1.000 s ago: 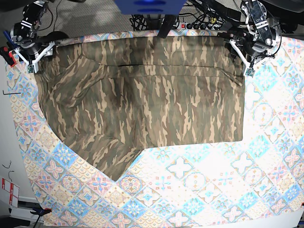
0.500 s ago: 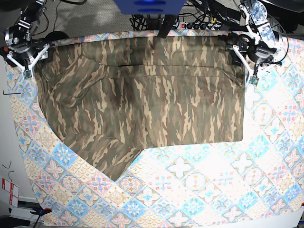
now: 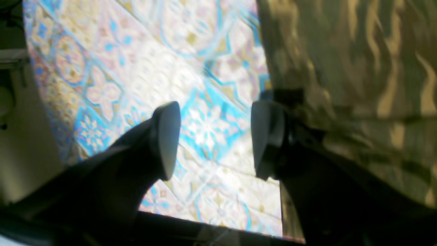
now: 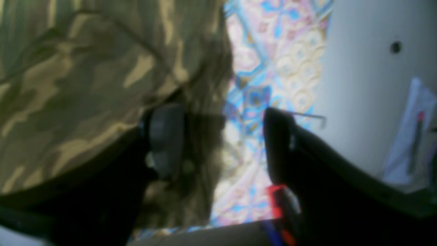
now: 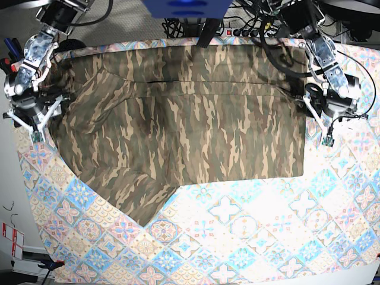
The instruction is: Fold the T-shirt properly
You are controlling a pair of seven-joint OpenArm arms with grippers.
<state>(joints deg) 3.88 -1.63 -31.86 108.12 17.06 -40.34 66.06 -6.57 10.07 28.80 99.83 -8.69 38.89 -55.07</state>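
The camouflage T-shirt [image 5: 178, 119] lies spread flat on the far half of the tile-patterned cloth [image 5: 249, 237], with one pointed flap reaching toward the front left. My left gripper [image 5: 319, 126] is open and empty at the shirt's right edge. In the left wrist view its jaws [image 3: 216, 140] stand apart over the patterned cloth, one finger [image 3: 268, 136] at the shirt's edge [image 3: 358, 68]. My right gripper [image 5: 40, 122] is open and empty at the shirt's left edge. In the right wrist view [image 4: 222, 143] one finger [image 4: 164, 140] is over the camouflage fabric [image 4: 85, 68].
The patterned cloth covers the table and shows bare along the front and right. Cables and a blue mount [image 5: 187, 7] sit behind the table's far edge. A pale floor [image 4: 358, 85] lies beyond the table's left edge.
Both grippers have moved from the shirt's far corners toward the front along its left and right edges. The shirt has not shifted.
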